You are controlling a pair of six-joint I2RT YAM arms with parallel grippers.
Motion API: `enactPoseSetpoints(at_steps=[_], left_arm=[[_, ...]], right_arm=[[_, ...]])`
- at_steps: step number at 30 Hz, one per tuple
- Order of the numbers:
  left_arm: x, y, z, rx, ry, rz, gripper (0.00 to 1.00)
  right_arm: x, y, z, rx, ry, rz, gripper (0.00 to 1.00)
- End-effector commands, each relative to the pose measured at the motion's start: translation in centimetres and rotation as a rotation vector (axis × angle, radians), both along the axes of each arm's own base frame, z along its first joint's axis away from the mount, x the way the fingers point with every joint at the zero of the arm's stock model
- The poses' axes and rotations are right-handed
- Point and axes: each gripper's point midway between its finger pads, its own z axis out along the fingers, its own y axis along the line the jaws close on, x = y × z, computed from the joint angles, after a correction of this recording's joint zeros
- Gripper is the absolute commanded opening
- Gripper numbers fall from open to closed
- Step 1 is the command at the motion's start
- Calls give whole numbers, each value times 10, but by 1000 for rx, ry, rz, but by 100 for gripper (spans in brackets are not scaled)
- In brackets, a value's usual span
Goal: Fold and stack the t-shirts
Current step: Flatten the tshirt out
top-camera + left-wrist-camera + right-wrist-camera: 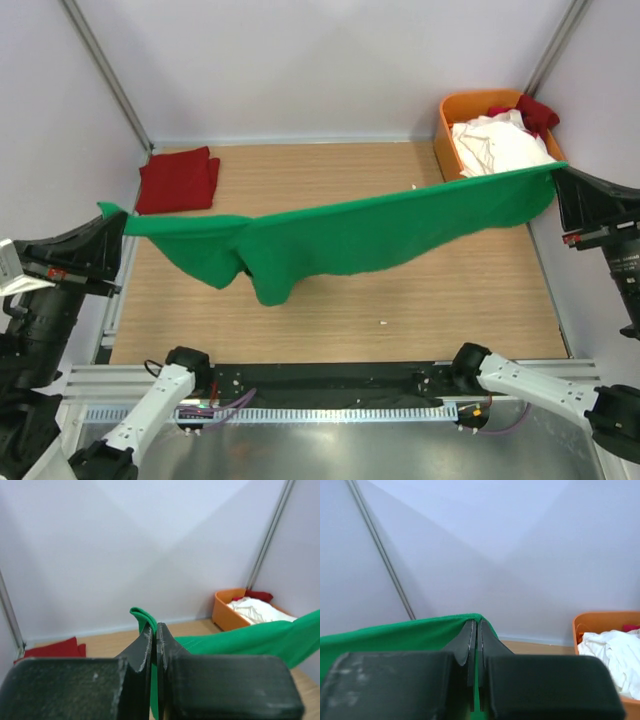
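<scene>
While both claws are pinched shut on it, the green t-shirt [370, 235] hangs above the table [450, 310] as one long band. Its long axis runs left to right, slightly skewed: the left end sits nearer the arm bases, the right end further back beside the orange bin [445, 125].

Left gripper [116, 226] has the left tip, with cloth poking up between closed jaws in its wrist view [154, 630]. Right gripper [558, 182] has the right edge, same picture on its wrist view [476, 625]. Cloth runs inboard from each claw, so neither arm is nearer; it's a shared hold.

The top edge is fairly taut. The body sags below it, deepest left of centre, where a lobe droops toward the wood. Can't tell if it touches. Fabric looks soft and plain, with no hard creases.

My read: laying it flat depends on lowering both ends together along that axis.

Also there: a folded dark red shirt [178, 180] at back left, and white shirts [500, 145] heaped in the bin.
</scene>
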Motion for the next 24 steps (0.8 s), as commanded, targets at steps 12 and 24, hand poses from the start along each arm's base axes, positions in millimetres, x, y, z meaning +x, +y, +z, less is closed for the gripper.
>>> enactPoseSetpoints(at_steps=[12, 24], left_arm=[[178, -24, 6, 74, 114, 134, 0], [465, -54, -294, 149, 965, 133, 100]], right_arm=[[186, 61, -77, -388, 337, -521, 1], [439, 33, -320, -371, 876, -595, 85]])
